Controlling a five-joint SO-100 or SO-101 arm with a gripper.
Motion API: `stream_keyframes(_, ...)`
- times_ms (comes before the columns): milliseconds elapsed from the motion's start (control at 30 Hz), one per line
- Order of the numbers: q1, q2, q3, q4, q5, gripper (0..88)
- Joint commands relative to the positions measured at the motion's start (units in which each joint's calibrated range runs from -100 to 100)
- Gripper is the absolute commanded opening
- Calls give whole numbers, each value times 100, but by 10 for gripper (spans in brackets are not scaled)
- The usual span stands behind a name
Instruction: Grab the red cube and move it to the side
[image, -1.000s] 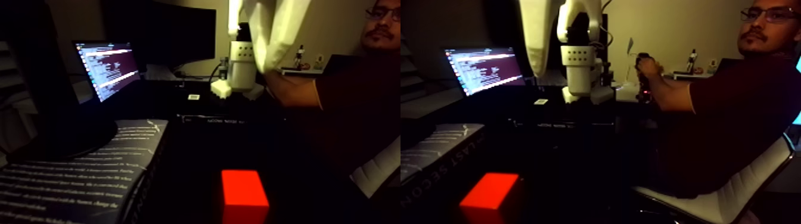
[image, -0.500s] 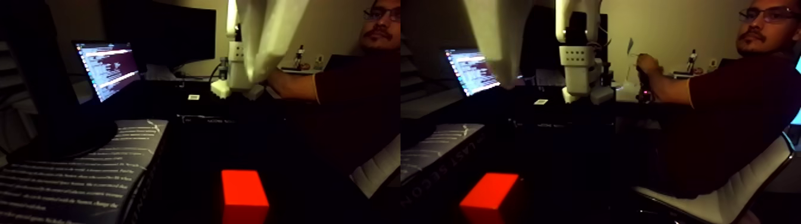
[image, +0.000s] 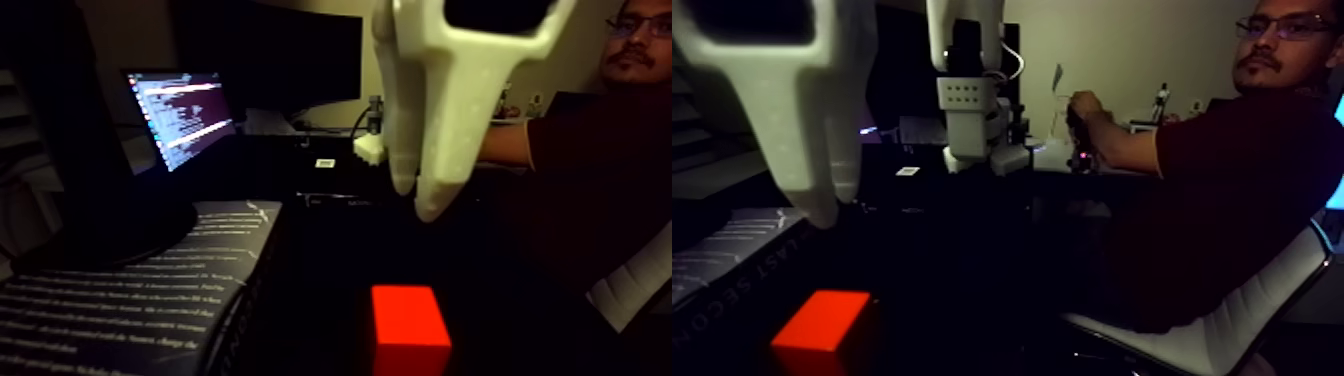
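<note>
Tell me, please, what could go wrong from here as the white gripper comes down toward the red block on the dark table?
1. The gripper hangs above the red cube with its fingertips close together; unless they spread, they could likely push the cube instead of straddling it.
2. A book lies close beside the cube on its left in the fixed view, so a sideways move that way could hit it.
3. The scene is dim, so judging height above the dark table is hard.
</note>
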Motion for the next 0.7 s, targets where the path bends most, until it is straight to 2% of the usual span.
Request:
stream_keyframes(0,-45,55,-169,-49,16,168)
stream_keyframes(233,-145,71,-332,-24,-32,227)
stream_keyframes(667,-362,139,-332,-396,-318,229)
